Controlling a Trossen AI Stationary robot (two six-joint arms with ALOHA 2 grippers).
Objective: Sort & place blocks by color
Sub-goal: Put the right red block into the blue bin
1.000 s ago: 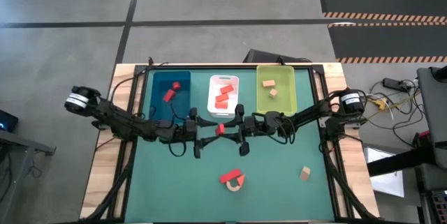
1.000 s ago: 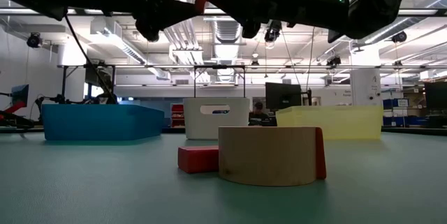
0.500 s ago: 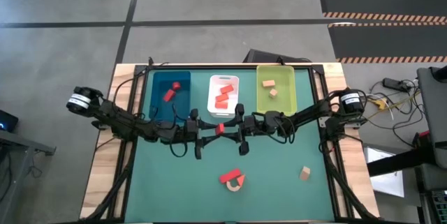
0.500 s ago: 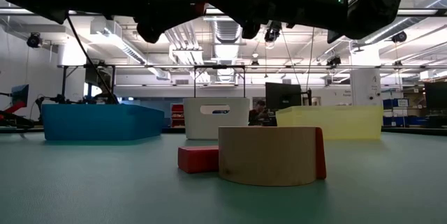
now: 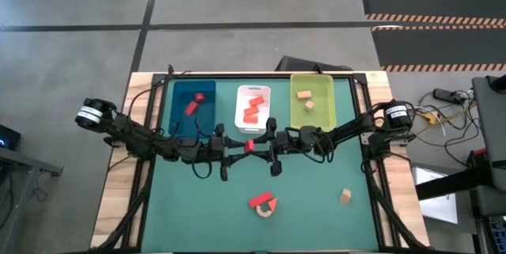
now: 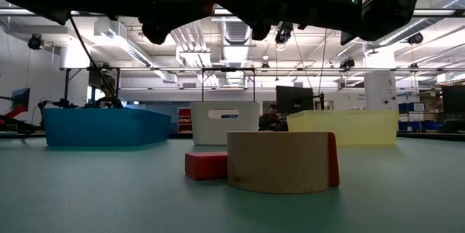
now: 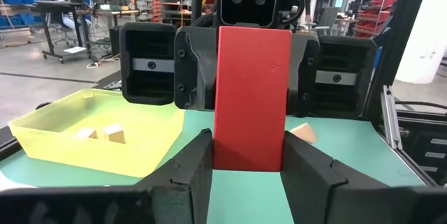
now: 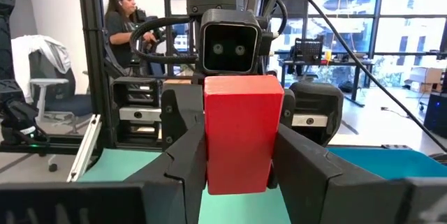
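High view: we see both arms meeting over the middle of the desk point(image 5: 198, 214), just in front of the white tray point(image 5: 253, 91). The left gripper point(image 5: 234, 147) and the right gripper point(image 5: 262, 146) face each other, with a red brick point(image 5: 249, 145) between them. Blue tray point(image 5: 193, 88) holds two red blocks; the white tray holds about three red blocks; the yellow-green tray point(image 5: 311, 80) holds two tan blocks. Loose on the desk are a red block point(image 5: 259, 200) touching a tan arch point(image 5: 266, 209), and a lone tan cube point(image 5: 345, 197) well apart toward the right side.

Low view: the arch point(image 6: 280, 161) stands nearest, with red pieces just behind it. Both arms hang dark overhead; jaws not readable here.

Left wrist view: the red brick point(image 7: 251, 98) stands upright between the left jaws, which press on its lower sides. The right gripper's body sits just behind it.

Right wrist view: the same brick point(image 8: 241, 133) sits clamped between the right jaws, the left gripper's camera facing us behind it. A person sits in the room beyond.

We judge this a handover in mid-air, both sets of jaws clenched on one brick. Progress: roughly seven blocks trayed; the held brick and about three desk pieces remain.
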